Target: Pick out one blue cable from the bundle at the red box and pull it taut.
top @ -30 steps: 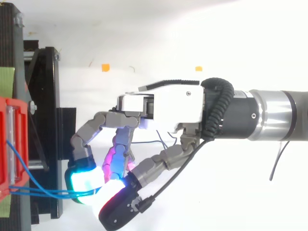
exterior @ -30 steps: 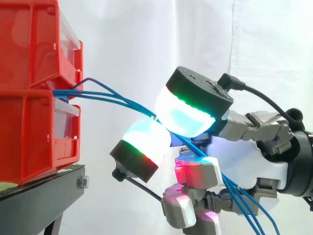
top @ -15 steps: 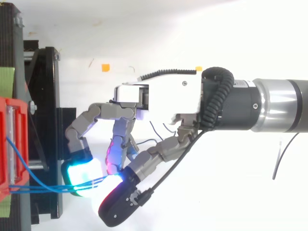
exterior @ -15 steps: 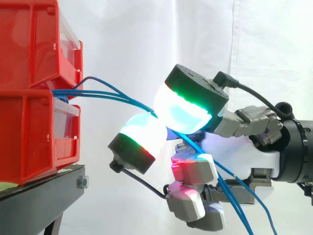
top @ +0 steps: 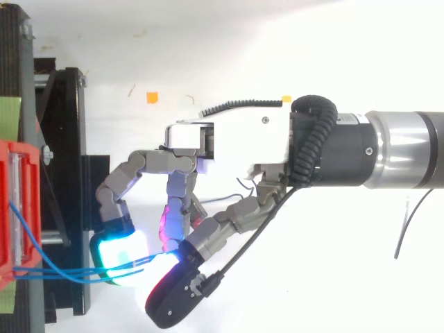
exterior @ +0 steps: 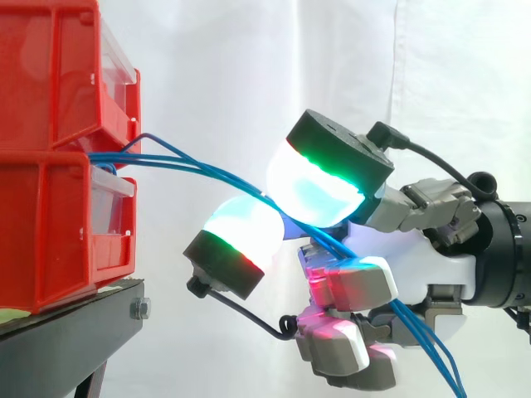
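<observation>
The blue cables [exterior: 207,169] are slanting from the red bins [exterior: 50,215] rightward and downward, with their far ends getting cut off at the lower edge. The hand [exterior: 419,261] is clamping them between two curled glowing pads [exterior: 309,192] (how many it is pinching is unclear) near the bins

The hand [top: 236,142] has a white moulded palm shell and fingers built of grey metal links. Its two largest pads [exterior: 319,186] are thick and rounded, backed by matte black caps, and glow white-cyan with green and red bands next to the caps; smaller ones shine magenta and red. Behind the palm sit a black wrist collar [top: 347,156] and a brushed silver arm tube [top: 409,149]
</observation>
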You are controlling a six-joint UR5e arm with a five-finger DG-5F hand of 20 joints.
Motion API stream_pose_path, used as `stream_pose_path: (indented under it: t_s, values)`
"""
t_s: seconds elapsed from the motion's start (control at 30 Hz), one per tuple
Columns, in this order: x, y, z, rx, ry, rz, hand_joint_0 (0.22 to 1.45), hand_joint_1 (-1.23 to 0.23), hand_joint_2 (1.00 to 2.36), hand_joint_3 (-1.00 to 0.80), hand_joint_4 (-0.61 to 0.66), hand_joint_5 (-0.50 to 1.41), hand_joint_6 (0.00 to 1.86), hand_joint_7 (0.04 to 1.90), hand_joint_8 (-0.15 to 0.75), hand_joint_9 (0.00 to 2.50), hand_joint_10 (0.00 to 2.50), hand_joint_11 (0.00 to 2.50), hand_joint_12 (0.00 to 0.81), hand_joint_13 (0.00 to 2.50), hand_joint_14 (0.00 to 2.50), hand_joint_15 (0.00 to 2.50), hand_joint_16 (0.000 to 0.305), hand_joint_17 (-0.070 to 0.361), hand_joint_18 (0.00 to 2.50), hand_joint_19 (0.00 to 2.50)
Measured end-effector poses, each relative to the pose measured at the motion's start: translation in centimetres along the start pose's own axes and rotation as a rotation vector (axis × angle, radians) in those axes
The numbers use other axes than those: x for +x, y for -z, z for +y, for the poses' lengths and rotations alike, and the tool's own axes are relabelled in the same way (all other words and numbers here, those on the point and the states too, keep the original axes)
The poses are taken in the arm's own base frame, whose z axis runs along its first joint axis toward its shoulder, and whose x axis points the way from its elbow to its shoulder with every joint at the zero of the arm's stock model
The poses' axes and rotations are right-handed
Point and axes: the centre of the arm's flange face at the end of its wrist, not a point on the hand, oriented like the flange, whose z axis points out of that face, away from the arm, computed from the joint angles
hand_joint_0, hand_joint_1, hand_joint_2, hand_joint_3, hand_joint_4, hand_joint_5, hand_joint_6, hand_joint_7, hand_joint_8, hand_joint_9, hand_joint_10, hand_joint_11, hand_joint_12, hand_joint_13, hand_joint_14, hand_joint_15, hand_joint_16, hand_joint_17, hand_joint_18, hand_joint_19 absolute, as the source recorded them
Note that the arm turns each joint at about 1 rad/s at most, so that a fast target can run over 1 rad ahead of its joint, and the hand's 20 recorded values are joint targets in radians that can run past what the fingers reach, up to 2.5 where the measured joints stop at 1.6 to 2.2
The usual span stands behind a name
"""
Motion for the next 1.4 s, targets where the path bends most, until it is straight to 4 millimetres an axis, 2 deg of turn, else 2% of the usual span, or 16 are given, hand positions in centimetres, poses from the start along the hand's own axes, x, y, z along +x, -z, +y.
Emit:
stream_pose_path:
  t_s: [0.23,0.4,0.5,0.63,0.77,0.87,0.97,1.0,1.1,1.13,1.27,1.4]
  values:
    - [-0.01,-0.1,0.17,-0.005,0.002,0.0,0.57,-0.67,1.0,-0.5,-0.08,-0.06,0.82,0.99,0.28,1.54,0.03,0.75,0.365,1.34,0.03,0.71,0.057,0.129,1.31,1.02]
    - [0.0,-0.14,0.25,-0.007,0.002,0.0,0.61,-0.63,1.0,-0.5,-0.1,-0.06,0.82,0.98,0.277,1.54,0.03,0.75,0.355,1.34,0.03,0.71,0.055,0.124,1.3,1.04]
    - [0.02,-0.14,0.24,-0.006,0.002,0.0,0.63,-0.66,1.0,-0.47,-0.09,-0.06,0.81,0.98,0.275,1.55,0.03,0.75,0.359,1.34,0.03,0.71,0.055,0.123,1.3,1.03]
    - [0.03,-0.14,0.26,-0.007,0.002,0.001,0.63,-0.75,1.02,-0.29,-0.01,-0.06,0.86,1.09,0.3,1.54,0.03,0.78,0.369,1.34,0.03,0.72,0.055,0.124,1.3,1.03]
    - [0.01,-0.15,0.27,-0.008,0.002,0.0,0.65,-0.83,1.02,-0.26,0.03,-0.08,0.9,1.03,0.31,1.48,0.03,0.8,0.38,1.32,0.03,0.72,0.055,0.123,1.27,1.03]
    - [0.01,-0.17,0.28,-0.009,0.002,0.001,0.72,-0.9,1.01,-0.35,0.01,-0.09,0.92,1.02,0.302,1.46,0.03,0.81,0.376,1.31,0.02,0.73,0.055,0.124,1.26,1.03]
    - [0.0,-0.16,0.27,-0.008,0.002,0.001,0.76,-0.9,1.0,-0.5,-0.06,-0.09,0.92,1.03,0.297,1.46,0.03,0.82,0.37,1.31,0.03,0.73,0.054,0.121,1.26,1.03]
    - [0.01,-0.15,0.24,-0.007,0.002,0.001,0.76,-0.91,1.0,-0.5,-0.07,-0.09,0.93,1.03,0.298,1.46,0.03,0.82,0.371,1.31,0.03,0.74,0.053,0.12,1.26,1.03]
    - [0.01,-0.15,0.23,-0.007,0.002,0.001,0.72,-0.9,1.0,-0.5,-0.08,-0.08,0.93,1.06,0.296,1.47,0.03,0.81,0.369,1.31,0.03,0.73,0.053,0.119,1.26,1.05]
    - [0.0,-0.14,0.23,-0.006,0.002,0.001,0.66,-0.89,1.0,-0.5,-0.07,-0.07,0.92,1.05,0.286,1.52,0.03,0.82,0.361,1.34,0.03,0.74,0.053,0.12,1.28,1.05]
    - [0.01,-0.12,0.2,-0.004,0.002,0.001,0.55,-0.84,1.0,-0.5,-0.02,-0.06,0.91,0.9,0.288,1.57,0.03,0.82,0.372,1.37,0.03,0.74,0.055,0.125,1.3,1.01]
    - [-0.02,-0.11,0.21,-0.004,0.002,0.001,0.5,-0.82,1.0,-0.5,-0.02,-0.05,0.9,0.89,0.297,1.59,0.03,0.8,0.385,1.39,0.02,0.73,0.058,0.131,1.3,0.99]
